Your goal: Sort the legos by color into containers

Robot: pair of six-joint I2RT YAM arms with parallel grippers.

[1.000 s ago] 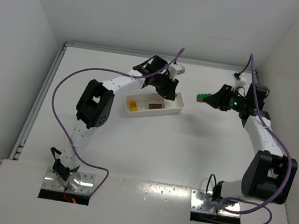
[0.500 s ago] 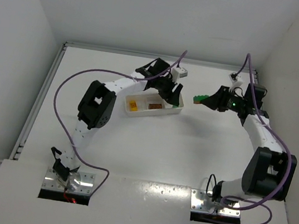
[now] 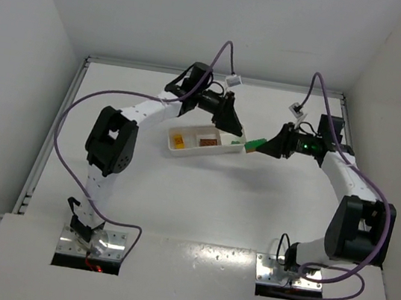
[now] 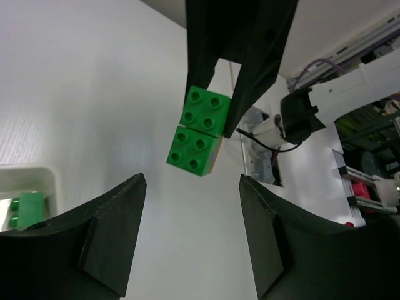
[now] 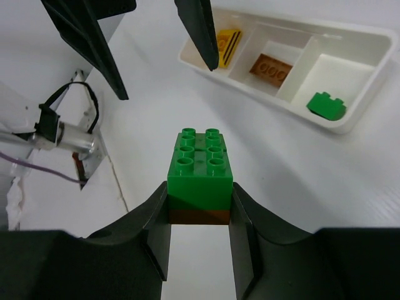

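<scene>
Now the right gripper (image 5: 200, 201) clamps a green-over-brown lego stack (image 5: 200, 164) just off the right end of the white tray (image 3: 185, 152), and the left gripper (image 4: 192, 187) faces it close by, jaws spread with nothing between them. A yellow brick (image 5: 226, 41), a brown brick (image 5: 274, 67) and a green brick (image 5: 326, 105) each lie in their own compartment. Bare white table (image 3: 200, 203) stretches from the tray toward the arm bases, with white walls (image 3: 36, 35) at left, back and right.
</scene>
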